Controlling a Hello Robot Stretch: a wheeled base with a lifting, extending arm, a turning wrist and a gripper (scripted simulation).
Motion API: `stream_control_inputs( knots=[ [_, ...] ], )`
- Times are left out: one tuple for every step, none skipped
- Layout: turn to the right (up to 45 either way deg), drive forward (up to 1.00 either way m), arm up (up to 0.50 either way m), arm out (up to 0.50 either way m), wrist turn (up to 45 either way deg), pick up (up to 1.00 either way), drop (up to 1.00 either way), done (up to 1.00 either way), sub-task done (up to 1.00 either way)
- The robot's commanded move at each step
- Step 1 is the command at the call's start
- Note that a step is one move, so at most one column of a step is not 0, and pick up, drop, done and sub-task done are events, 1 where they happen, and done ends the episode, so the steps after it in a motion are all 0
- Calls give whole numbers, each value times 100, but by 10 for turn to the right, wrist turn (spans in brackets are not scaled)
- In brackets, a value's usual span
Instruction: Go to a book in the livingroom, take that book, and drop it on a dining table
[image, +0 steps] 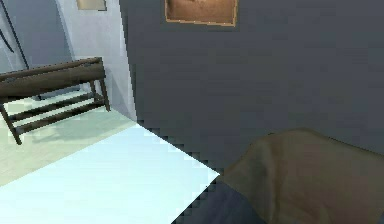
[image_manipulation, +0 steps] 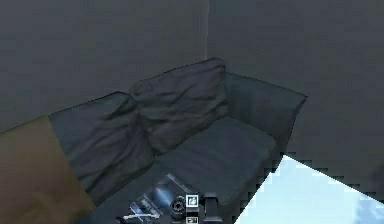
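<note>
In the arm side view a dark grey sofa (image_manipulation: 230, 150) with crumpled back cushions (image_manipulation: 180, 100) stands in the corner of the room. At the bottom edge the arm's two white marked squares (image_manipulation: 197, 203) show over the sofa's seat, with the gripper (image_manipulation: 143, 211) just left of them. A small dark flat shape (image_manipulation: 163, 188) lies on the seat by the gripper; I cannot make out what it is. I cannot tell whether the gripper holds anything.
An olive-brown cover lies over the sofa's end (image_manipulation: 35, 175) and shows again at the forward view's lower right (image: 310, 175). A dark low bench (image: 55, 85) stands at the forward view's left on pale floor (image: 110, 170). A framed picture (image: 200, 10) hangs on the grey wall.
</note>
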Motion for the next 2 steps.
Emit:
stream_control_inputs(
  knots=[
    [0,0,0,0,450,0,0,0,0],
    [0,0,0,0,30,0,0,0,0]
  ],
)
